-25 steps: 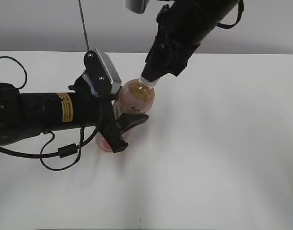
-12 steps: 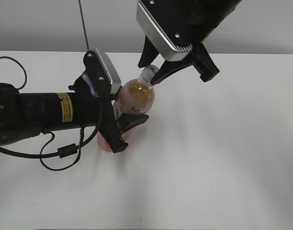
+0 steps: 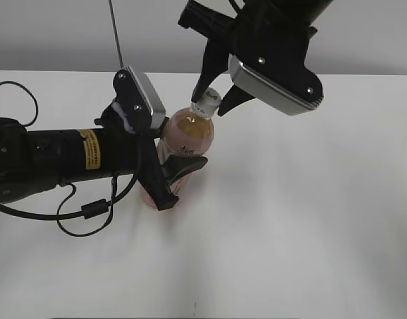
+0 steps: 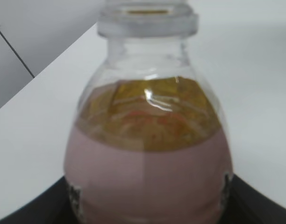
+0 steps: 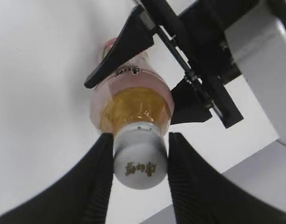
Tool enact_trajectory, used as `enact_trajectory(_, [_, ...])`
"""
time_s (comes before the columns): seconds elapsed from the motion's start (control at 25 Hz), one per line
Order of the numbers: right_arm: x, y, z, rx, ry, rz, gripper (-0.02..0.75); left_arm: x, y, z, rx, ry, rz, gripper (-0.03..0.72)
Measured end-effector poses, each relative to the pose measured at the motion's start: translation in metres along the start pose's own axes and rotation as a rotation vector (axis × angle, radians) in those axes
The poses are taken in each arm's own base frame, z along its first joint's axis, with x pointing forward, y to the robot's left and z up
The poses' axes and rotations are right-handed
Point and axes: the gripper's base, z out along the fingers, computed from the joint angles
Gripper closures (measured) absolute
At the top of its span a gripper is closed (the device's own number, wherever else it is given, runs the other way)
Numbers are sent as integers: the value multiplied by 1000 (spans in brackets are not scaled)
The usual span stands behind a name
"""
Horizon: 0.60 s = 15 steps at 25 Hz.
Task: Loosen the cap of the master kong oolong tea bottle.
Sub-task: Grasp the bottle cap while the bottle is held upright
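- Since half a second ago the right gripper has rotated about the cap, its silver housing swinging from left to right.
- Its fingers clench the cap (gold lettering on top).
- The left gripper clamps the master kong oolong tea bottle, leaning on the table.

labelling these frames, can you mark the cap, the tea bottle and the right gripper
cap (image 5: 139, 163): right wrist view, on its white top face.
tea bottle (image 3: 188, 136): exterior view, on the amber shoulder below the neck.
right gripper (image 5: 137, 176): right wrist view, midway between the fingertips flanking the cap.
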Motion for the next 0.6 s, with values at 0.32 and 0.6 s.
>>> enact_trajectory(0.32, [-2, -11, -4, 16, 19, -143, 465, -3, 0, 0, -1, -41, -19, 267])
enact_trajectory(0.6, [-5, -15, -13, 1, 18, -115, 465, -7, -1, 0, 10, -82, -16, 267])
